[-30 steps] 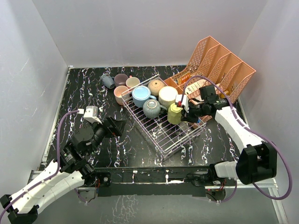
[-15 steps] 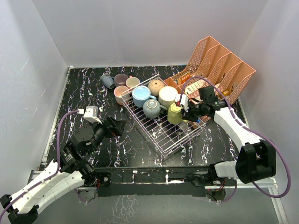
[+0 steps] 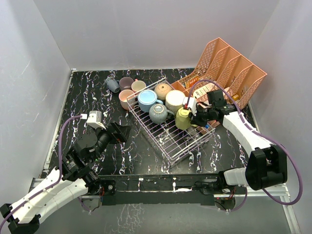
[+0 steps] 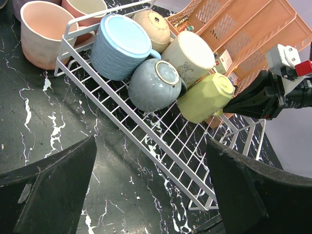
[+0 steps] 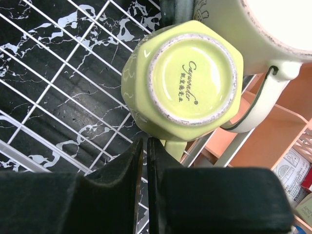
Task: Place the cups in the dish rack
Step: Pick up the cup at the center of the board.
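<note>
The dish rack [image 3: 171,152] lies slantwise mid-table and holds several cups upside down or on their sides: light blue [image 3: 146,100], grey-blue [image 3: 158,113], tan [image 3: 163,90], cream [image 3: 174,101] and a yellow-green cup [image 3: 183,118]. My right gripper [image 3: 191,119] is shut with nothing between its fingers, its tips right against the yellow-green cup [image 5: 190,78], beside the cup's handle. Its jaws [image 5: 145,141] stand pressed together in the right wrist view. My left gripper [image 3: 124,132] hangs wide open over bare table left of the rack, holding nothing [image 4: 151,146].
Three cups, mauve [image 3: 126,83], pale yellow [image 3: 138,86] and pink [image 3: 126,97], stand outside the rack's far left corner, with a grey-blue one [image 3: 112,84] on its side. A salmon lattice file organiser [image 3: 229,68] stands behind the rack at the right.
The right arm has edged slightly toward the yellow-green cup, still shut. The left arm and the cups have not visibly moved.
</note>
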`<state>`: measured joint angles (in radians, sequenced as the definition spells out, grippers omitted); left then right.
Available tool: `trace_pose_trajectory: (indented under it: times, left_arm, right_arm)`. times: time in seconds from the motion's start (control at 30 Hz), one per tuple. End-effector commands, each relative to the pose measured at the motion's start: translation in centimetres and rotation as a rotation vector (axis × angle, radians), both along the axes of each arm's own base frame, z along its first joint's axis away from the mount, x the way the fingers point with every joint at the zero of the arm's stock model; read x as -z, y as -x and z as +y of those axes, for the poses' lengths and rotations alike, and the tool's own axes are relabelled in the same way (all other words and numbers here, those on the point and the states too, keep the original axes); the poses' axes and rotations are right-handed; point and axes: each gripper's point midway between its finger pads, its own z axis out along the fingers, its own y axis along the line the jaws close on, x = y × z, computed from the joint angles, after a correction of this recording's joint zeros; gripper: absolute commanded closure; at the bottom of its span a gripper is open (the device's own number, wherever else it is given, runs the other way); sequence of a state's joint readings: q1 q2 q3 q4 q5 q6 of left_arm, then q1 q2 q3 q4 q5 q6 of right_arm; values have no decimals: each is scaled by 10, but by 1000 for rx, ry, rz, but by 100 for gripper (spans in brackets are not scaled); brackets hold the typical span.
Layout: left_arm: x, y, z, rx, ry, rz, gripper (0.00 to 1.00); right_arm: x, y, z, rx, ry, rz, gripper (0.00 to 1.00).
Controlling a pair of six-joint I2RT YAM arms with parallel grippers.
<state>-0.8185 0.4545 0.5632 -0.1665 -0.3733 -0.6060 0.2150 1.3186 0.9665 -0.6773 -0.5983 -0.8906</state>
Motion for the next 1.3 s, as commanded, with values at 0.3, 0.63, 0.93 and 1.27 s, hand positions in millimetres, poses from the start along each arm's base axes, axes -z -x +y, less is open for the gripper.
trace_pose_trajectory:
  times: [0.3, 0.63, 0.93, 1.27]
  left_arm:
    - [-16, 1, 2, -4, 27, -28, 8]
    - [-16, 1, 3, -4, 27, -30, 8]
    - [-16, 1, 2, -6, 26, -30, 8]
    - [-17, 0, 2, -5, 23, -33, 8]
  right_arm:
    - [-10, -36, -4, 83, 16, -97, 88]
    - [-13, -53, -10, 158, 32, -127, 88]
    - [-19, -63, -13, 217, 28, -150, 87]
    - [-27, -48, -11, 183, 14, -130, 84]
